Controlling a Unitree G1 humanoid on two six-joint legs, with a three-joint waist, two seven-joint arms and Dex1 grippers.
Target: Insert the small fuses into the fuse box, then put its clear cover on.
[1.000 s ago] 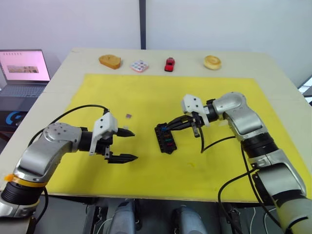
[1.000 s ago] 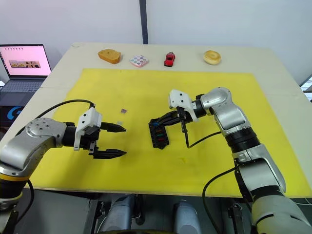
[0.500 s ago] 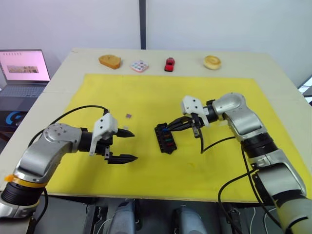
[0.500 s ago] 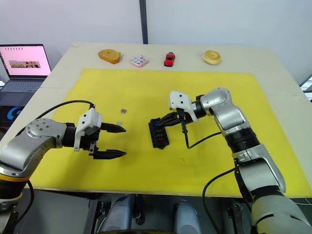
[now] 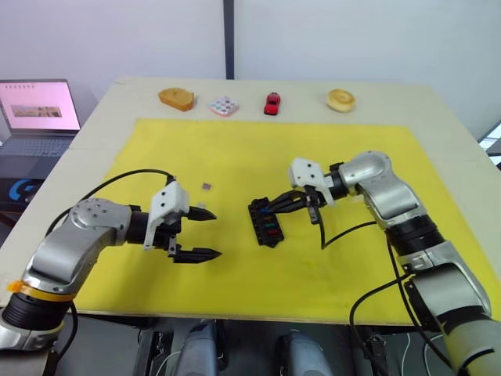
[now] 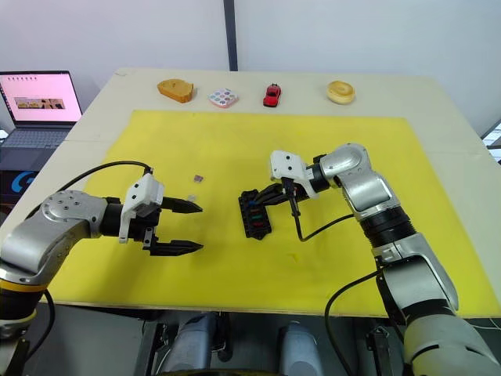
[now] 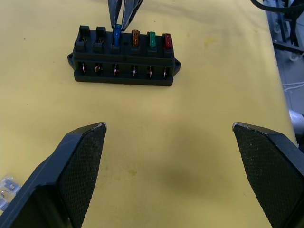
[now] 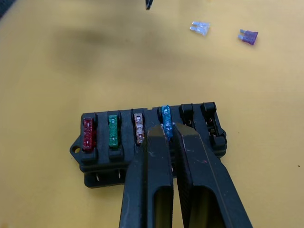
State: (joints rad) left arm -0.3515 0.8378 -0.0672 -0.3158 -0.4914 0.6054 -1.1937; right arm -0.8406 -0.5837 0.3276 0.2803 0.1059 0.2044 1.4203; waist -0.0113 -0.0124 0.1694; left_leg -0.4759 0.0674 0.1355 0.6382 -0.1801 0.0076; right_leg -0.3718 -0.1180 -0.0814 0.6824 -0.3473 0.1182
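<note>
surface: yellow mat (image 5: 235,149) is covering most of a pale tabletop (image 5: 438,110), with a white wall rising behind it.
room: laptop (image 5: 35,117) is sitting open beyond the table's left edge, its screen lit.
far edge items: four things are lying in a row past the mat: an orange block (image 5: 176,98), a white tile with coloured dots (image 5: 225,106), a red toy car (image 5: 272,103) and a round tan ring (image 5: 341,99).
right arm: it is bending in from the right side, forearm pointing toward the mat's centre, with a black cable looping beneath it.
right gripper (image 8: 167,132): its two black fingers are pinching together on a blue fuse (image 8: 166,122), which is standing in the fourth slot of the fuse box.
left arm: it is reaching in low from the left, wrist level, gripper hovering above bare mat.
left gripper (image 5: 203,233): fingers are standing wide apart and holding nothing.
fuse box (image 5: 265,222): one black block is lying near the mat's centre, between the two grippers.
fuses seated: four are sitting in the row, red (image 8: 88,132), green (image 8: 113,131), amber (image 8: 138,128) and blue; two slots beside them are standing empty.
fuses loose: two are lying on the mat near the left gripper, one clear grey (image 8: 200,28) and one purple (image 8: 249,36).
</note>
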